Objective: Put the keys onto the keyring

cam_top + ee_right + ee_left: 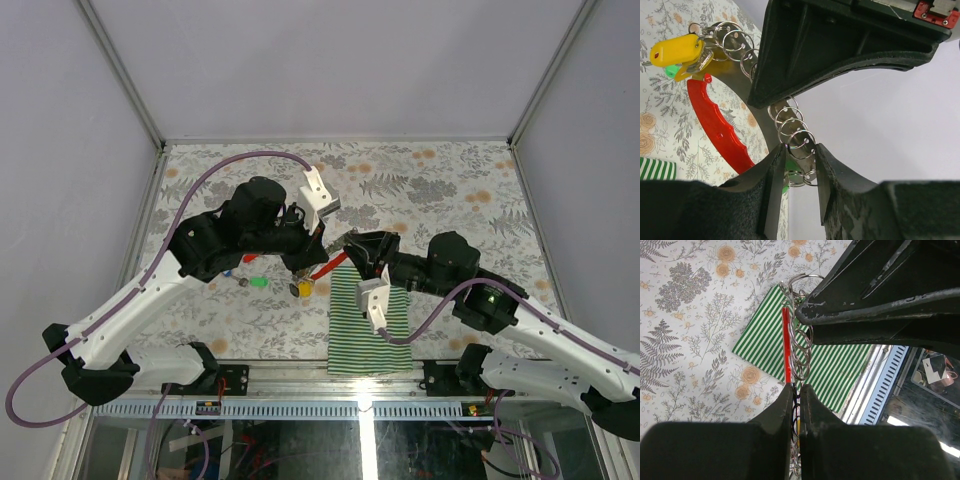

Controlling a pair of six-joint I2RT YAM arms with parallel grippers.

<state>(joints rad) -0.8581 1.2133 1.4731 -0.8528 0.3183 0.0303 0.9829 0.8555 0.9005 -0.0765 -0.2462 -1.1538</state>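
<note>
Our left pincer (pixel 796 388) is closed tight on the keyring (pixel 786 340). Its two fingers meet on the near end of the straight red strip, which runs directly away from the tips in the left wrist view. A row of wire rings lies just beside that strip, on its right.

At the far end of the strip and rings we see the dark body of the right pincer (pixel 799 150) close above them. Its fingers stand a little apart, with one wire ring of the keyring lying between them. The fingers are still closing, so we do not read this as a grip on the keyring yet.

From those tips the grey metal band and its rings rise away, and the curved red clip piece arcs off to the left. At the end furthest from the right pincer, a yellow-tagged key (pixel 677 50) hangs on the rings.

Between the two pincers the keyring is held above the worktop (pixel 450 180). The striped cloth (pixel 365 330) lies flat beneath the right pincer.

A green-tagged key (pixel 260 283) lies on the worktop near the left pincer, clear of its fingers. A few more small keys lie beyond it, too small for us to make out.
</note>
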